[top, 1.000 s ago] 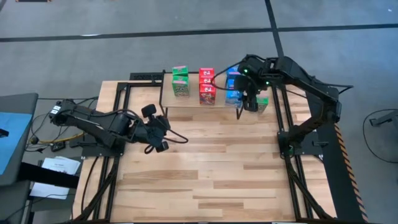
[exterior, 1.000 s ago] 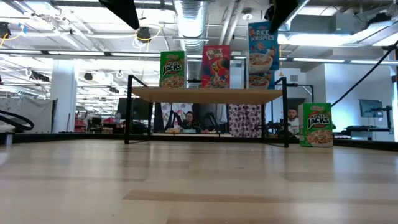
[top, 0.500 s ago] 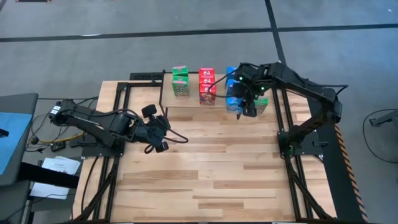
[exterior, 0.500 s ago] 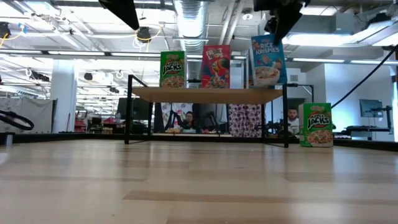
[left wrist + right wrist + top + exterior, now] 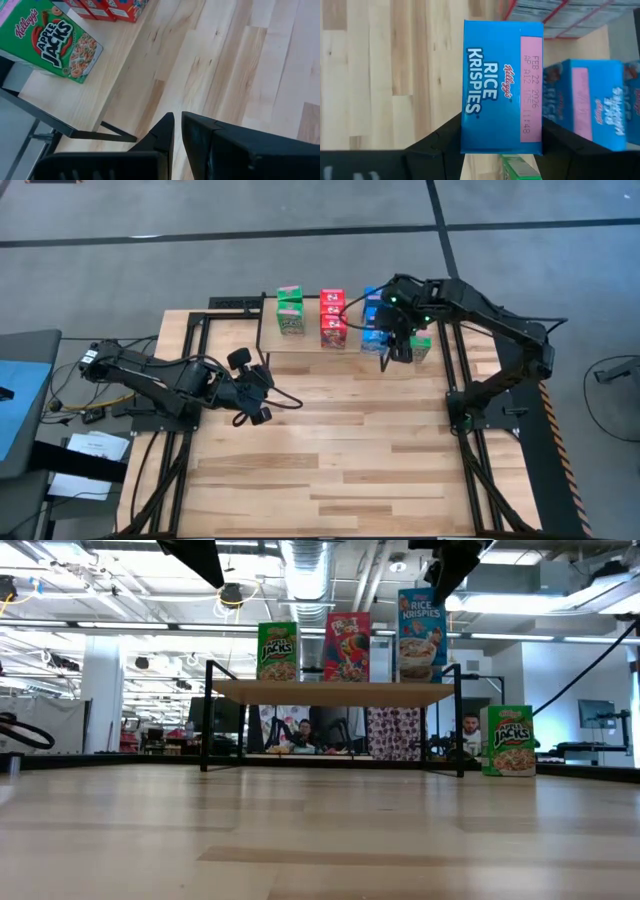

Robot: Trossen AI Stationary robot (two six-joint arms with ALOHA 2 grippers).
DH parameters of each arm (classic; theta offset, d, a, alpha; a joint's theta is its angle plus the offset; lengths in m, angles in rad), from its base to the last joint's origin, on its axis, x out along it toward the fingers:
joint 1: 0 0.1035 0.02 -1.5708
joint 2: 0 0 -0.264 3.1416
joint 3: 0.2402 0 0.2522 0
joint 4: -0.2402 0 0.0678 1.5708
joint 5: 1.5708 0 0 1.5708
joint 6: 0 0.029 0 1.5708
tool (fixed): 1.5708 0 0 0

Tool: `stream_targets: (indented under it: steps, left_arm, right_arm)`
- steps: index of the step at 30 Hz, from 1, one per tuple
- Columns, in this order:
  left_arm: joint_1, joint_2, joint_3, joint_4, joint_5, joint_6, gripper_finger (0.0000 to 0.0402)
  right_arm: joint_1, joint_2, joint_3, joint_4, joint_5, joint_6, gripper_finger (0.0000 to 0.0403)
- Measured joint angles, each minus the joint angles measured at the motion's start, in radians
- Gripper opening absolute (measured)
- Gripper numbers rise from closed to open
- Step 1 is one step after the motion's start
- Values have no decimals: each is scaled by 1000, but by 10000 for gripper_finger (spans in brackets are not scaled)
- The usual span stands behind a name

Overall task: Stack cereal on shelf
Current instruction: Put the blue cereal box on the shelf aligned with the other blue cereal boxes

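My right gripper (image 5: 393, 350) (image 5: 502, 135) is shut on a blue Rice Krispies cereal box (image 5: 421, 632) (image 5: 502, 85) above the right end of the shelf (image 5: 335, 692). Whether the box's bottom touches the board I cannot tell. Green Apple Jacks boxes (image 5: 277, 650) (image 5: 50, 42), red boxes (image 5: 347, 646) and another blue box (image 5: 585, 100) stand on the shelf. One green box (image 5: 510, 740) stands on the table right of the shelf. My left gripper (image 5: 258, 385) (image 5: 175, 135) hangs shut over the table, left of and nearer than the shelf, holding nothing. My right gripper pinches the blue box between its two fingers (image 5: 440, 142), one on each of two opposite faces, just under one end of the dated top panel (image 5: 470, 140). The fingers come steeply from above. The box hangs upright, its printed front toward the table's near edge.
The shelf's thin black legs (image 5: 207, 725) stand on the slatted tabletop (image 5: 330, 450), which lies bare in its near half. Black frame rails (image 5: 465, 430) run along both sides. Beyond the table are desks and seated people (image 5: 300, 732).
The blue box in my right gripper tipped a little to one side over the shelf's right end and has come back upright. The gripper stays shut on it.
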Motion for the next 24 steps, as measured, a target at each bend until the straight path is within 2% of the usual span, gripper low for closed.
stream_targets:
  steps: [24]
  left_arm:
    - [0,0,0,0,7,9,25]
  right_arm:
    - [-69,6,0,0,6,-37,217]
